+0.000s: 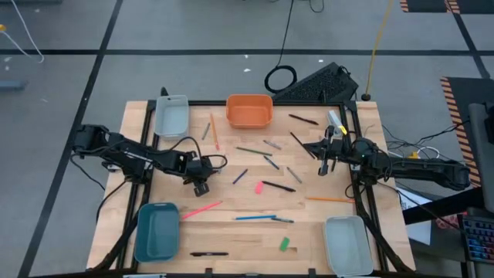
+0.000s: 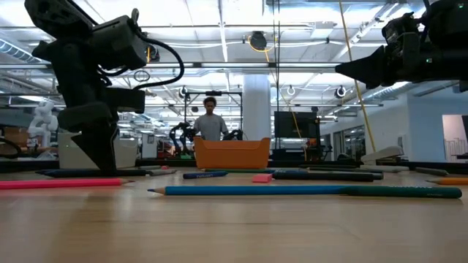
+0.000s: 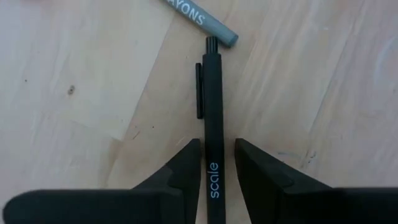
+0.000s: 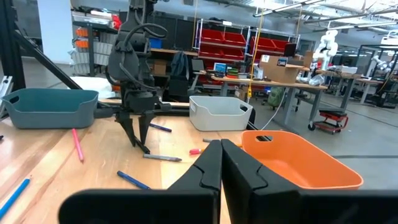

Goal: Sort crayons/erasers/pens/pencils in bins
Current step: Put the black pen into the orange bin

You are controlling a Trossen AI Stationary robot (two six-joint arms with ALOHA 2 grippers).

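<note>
Pale wooden planks (image 1: pixel 231 232) spread under both my arms, with a bin near each of three corners. My left gripper (image 3: pixel 217 163) hangs low over the wood, its two dark fingers (image 3: pixel 183 168) parted and straddling a slim black pen (image 3: pixel 212 118); the fingers stand just beside the barrel on either side, and I cannot tell whether they touch it. That pen lies flat, a clip along one side, a ribbed tip pointing away from me, and pale lettering reading "scale" between my fingers. Just past its tip lies a grey crayon (image 3: pixel 205 22) at an angle, printed with pale capital letters.

From above, my left gripper (image 1: pixel 201 185) sits between the teal bin (image 1: pixel 157 232) and the pale grey bin (image 1: pixel 171 116). Close beside it lies a pink pencil (image 1: pixel 202 208); farther off are a blue pencil (image 1: pixel 255 218) and a green eraser (image 1: pixel 284 244).

My right gripper (image 4: pixel 221 162) is raised clear of the wood with its fingers pressed together and nothing between them. Just ahead of it sits the orange bin (image 4: pixel 298 163). The second pale grey bin (image 1: pixel 347 243) lies well behind it.
</note>
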